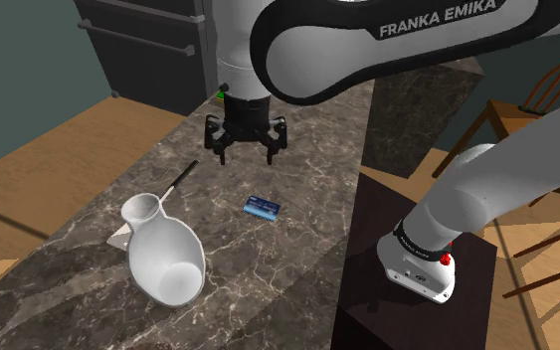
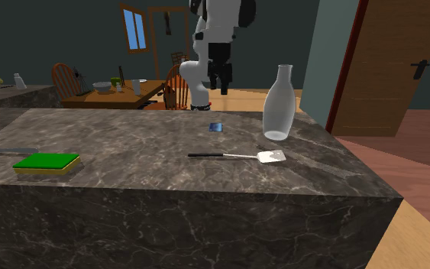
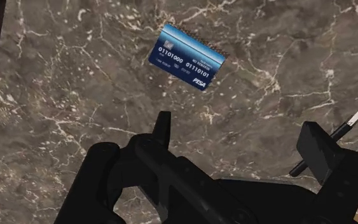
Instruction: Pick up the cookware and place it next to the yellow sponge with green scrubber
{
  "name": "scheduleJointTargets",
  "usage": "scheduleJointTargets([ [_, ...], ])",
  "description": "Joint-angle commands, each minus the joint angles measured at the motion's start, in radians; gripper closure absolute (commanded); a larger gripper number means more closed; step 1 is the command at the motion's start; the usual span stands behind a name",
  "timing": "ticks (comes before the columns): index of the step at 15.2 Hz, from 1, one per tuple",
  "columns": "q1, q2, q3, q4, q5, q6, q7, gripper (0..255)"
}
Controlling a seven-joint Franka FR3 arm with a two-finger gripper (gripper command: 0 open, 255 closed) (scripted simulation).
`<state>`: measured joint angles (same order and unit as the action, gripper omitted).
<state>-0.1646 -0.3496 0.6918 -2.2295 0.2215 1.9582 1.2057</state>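
The cookware is a spatula (image 2: pixel 236 157) with a thin black handle and a pale flat blade, lying flat on the dark marble counter (image 2: pixel 152 137). In the shoulder view its handle (image 1: pixel 180 177) runs toward a white vase that hides most of the blade. A yellow sponge with a green top (image 2: pixel 46 162) lies far along the counter at the second exterior view's left. My gripper (image 1: pixel 245 149) hangs open above the counter, holding nothing. In the wrist view the gripper (image 3: pixel 241 137) has the spatula's handle (image 3: pixel 343 130) just beside one finger.
A tall white vase (image 1: pixel 163 254) stands close by the spatula's blade. A blue bank card (image 3: pixel 187 57) lies on the marble ahead of the fingers. The counter's edge drops to a wooden floor. My dark stand (image 1: pixel 417 308) adjoins the counter; wooden chairs (image 2: pixel 176 84) stand behind.
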Motion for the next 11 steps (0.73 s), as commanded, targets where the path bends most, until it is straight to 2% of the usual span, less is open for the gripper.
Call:
scheduleJointTargets([
  [1, -0.032, 0.095, 0.071, 0.048, -0.051, 0.042, 0.125, 0],
  [4, -0.074, 0.26, 0.159, 0.137, -0.18, 0.079, 0.317, 0],
  [6, -0.076, 0.386, 0.195, 0.206, -0.294, 0.087, 0.458, 0],
  [8, -0.045, 0.513, 0.197, 0.284, -0.41, 0.079, 0.592, 0],
  [11, 0.048, 0.678, 0.145, 0.414, -0.544, 0.049, 0.75, 0],
])
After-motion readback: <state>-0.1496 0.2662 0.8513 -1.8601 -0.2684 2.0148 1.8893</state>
